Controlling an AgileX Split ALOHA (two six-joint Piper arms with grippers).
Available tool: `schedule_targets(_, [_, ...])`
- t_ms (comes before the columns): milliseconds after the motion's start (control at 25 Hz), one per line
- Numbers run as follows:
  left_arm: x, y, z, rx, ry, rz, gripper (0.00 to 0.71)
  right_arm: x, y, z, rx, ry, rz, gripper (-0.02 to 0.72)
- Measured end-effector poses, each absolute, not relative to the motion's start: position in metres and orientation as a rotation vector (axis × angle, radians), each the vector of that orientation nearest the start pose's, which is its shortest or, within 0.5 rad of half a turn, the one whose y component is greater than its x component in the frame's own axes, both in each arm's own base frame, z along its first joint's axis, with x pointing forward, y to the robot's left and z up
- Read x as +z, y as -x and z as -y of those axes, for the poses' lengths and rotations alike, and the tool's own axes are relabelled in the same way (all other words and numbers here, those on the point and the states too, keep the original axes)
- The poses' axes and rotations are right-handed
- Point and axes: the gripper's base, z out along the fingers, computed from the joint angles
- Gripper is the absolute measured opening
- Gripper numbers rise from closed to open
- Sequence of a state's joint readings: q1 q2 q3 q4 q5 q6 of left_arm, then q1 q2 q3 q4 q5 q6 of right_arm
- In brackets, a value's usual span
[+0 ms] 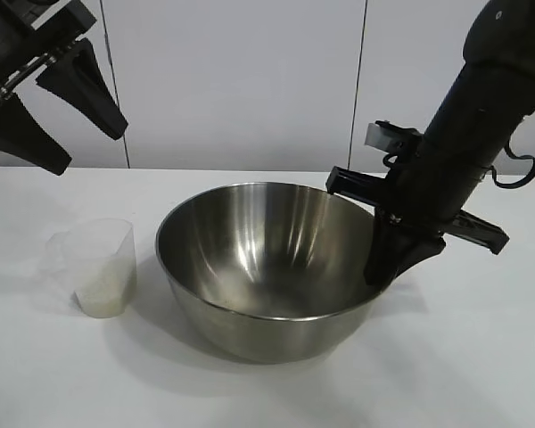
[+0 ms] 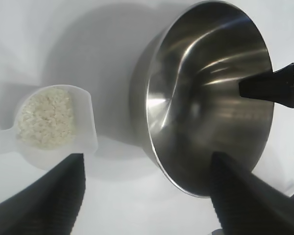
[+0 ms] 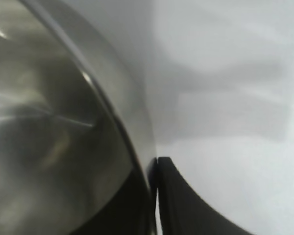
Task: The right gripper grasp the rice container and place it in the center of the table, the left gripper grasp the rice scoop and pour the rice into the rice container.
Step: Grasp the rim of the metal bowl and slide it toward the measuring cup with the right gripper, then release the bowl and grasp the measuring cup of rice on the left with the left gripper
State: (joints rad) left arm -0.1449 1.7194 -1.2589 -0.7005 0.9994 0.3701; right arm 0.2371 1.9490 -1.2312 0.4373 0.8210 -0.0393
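Observation:
The rice container [image 1: 267,267], a large shiny steel bowl, sits on the white table [image 1: 464,357] near its middle. My right gripper [image 1: 376,267] is shut on the bowl's right rim, one finger inside and one outside, as the right wrist view shows [image 3: 154,164]. The rice scoop [image 1: 98,266], a frosted plastic cup, stands upright just left of the bowl with rice [image 1: 102,296] in its bottom. My left gripper [image 1: 89,150] is open and empty, high above the scoop. In the left wrist view its fingers [image 2: 63,191] straddle the gap between the scoop [image 2: 83,122] with its rice [image 2: 45,117] and the bowl [image 2: 210,93].
A plain white wall panel stands behind the table. The right arm's gripper also shows in the left wrist view [image 2: 269,88] at the bowl's far rim. Bare tabletop lies in front of the bowl and to its right.

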Motion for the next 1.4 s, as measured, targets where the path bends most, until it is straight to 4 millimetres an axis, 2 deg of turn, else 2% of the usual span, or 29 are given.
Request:
schedule_targets(80, [0.253,-0.335,0.099,-0.853,-0.253,-2.747,0.513,0.164,-0.359,-0.116,0.535,0.018,-2.988,0.148])
schedule_targets(200, [0.253,-0.335,0.099,-0.853,-0.253,-2.747,0.513,0.181,-0.365,-0.118,0.538,0.056,-2.957,0.37])
schedule_targets(320, [0.253,-0.335,0.099,-0.853,-0.253,-2.747,0.513,0.203,-0.371,-0.117,0.511,0.105,-2.924,0.484])
schedule_targets(440, [0.253,-0.335,0.099,-0.853,-0.253,-2.747,0.513,0.231,-0.378,-0.111,0.44,0.105,-2.852,0.509])
schedule_targets(600, [0.253,-0.335,0.099,-0.853,-0.253,-2.747,0.513,0.271,-0.388,-0.087,0.323,0.069,-2.747,0.516])
schedule_targets(720, [0.253,-0.335,0.099,-0.853,-0.253,-2.747,0.513,0.297,-0.39,-0.053,0.204,0.017,-2.691,0.516])
schedule_targets(840, [0.253,-0.335,0.099,-0.853,-0.253,-2.747,0.513,0.321,-0.38,-0.002,0.04,-0.076,-2.648,0.516])
schedule_targets(960, [0.253,-0.335,0.099,-0.853,-0.253,-2.747,0.513,0.352,-0.354,0.056,-0.109,-0.238,-2.583,0.516])
schedule_targets(1040, [0.253,-0.335,0.099,-0.853,-0.253,-2.747,0.513,0.379,-0.327,0.084,-0.157,-0.349,-2.513,0.516])
schedule_targets(1120, [0.253,-0.335,0.099,-0.853,-0.253,-2.747,0.513,0.406,-0.297,0.1,-0.185,-0.397,-2.443,0.516])
schedule_targets(1200, [0.253,-0.335,0.099,-0.853,-0.253,-2.747,0.513,0.436,-0.263,0.099,-0.187,-0.387,-2.355,0.516])
schedule_targets(1240, [0.253,-0.335,0.099,-0.853,-0.253,-2.747,0.513,0.453,-0.244,0.092,-0.179,-0.365,-2.293,0.516])
schedule_targets(1400, [0.253,-0.335,0.099,-0.853,-0.253,-2.747,0.513,0.51,-0.159,0.044,-0.08,-0.204,-2.026,0.516])
